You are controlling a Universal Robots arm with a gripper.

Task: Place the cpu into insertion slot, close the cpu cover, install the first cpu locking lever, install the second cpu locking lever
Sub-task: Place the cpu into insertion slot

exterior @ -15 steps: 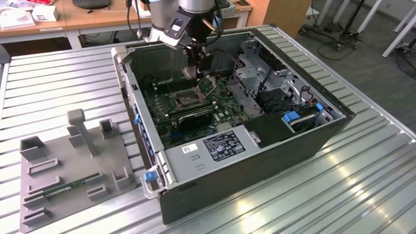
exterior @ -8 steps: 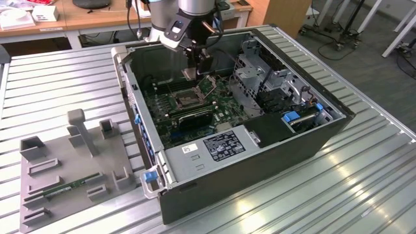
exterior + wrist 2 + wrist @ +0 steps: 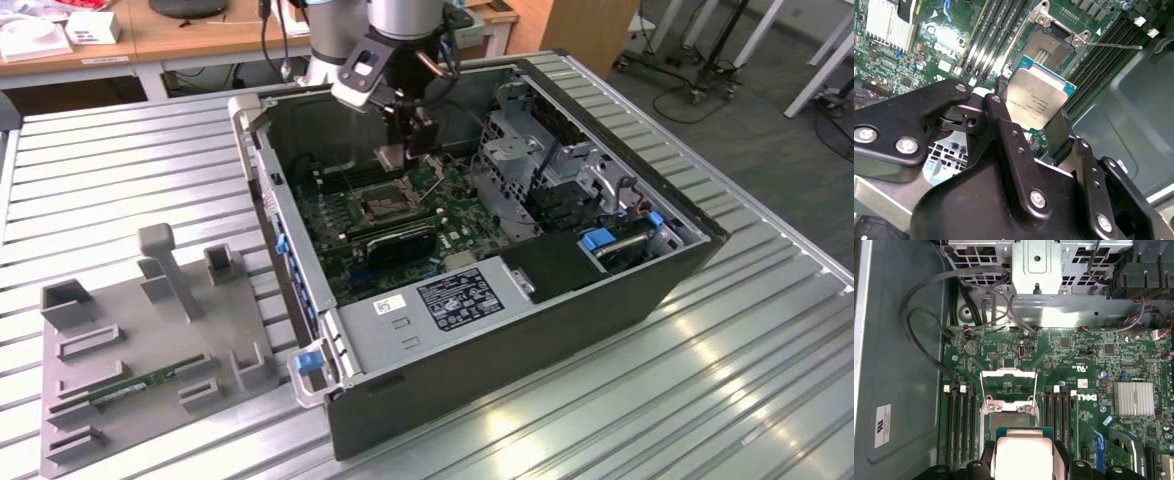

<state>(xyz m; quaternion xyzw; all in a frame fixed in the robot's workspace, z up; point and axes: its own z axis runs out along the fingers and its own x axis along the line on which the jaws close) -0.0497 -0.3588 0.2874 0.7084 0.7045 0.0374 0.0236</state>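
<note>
Jaws of the gripper (image 3: 1035, 119) are clamped on the cpu (image 3: 1039, 95), pinching it by two opposite edges with its silvery metal top turned toward the wrist and its green rim showing past the fingertips. The chip is close to square, so no long axis matters; its edges look roughly lined up with the socket's. Just beyond and below the jaws lies the insertion slot (image 3: 1009, 416) — open, dark in the middle, its metal rim bare. The chip hangs above it, apart from it and, by my reading, a little short of centred over it. At the far edge of the slot the cpu cover (image 3: 1008, 373) stands swung up on its hinge, and one locking lever (image 3: 1114, 45), a thin rod, juts out sideways from a socket corner. Memory slots (image 3: 960, 415) flank the socket on both sides of the jaws, set in the green circuit board (image 3: 1064, 355). Farther off, the drive cage (image 3: 1036, 265) and the walls of the computer case (image 3: 441, 385) leave little room around the arm — the case rests on a ribbed metal table (image 3: 134, 180).
</note>
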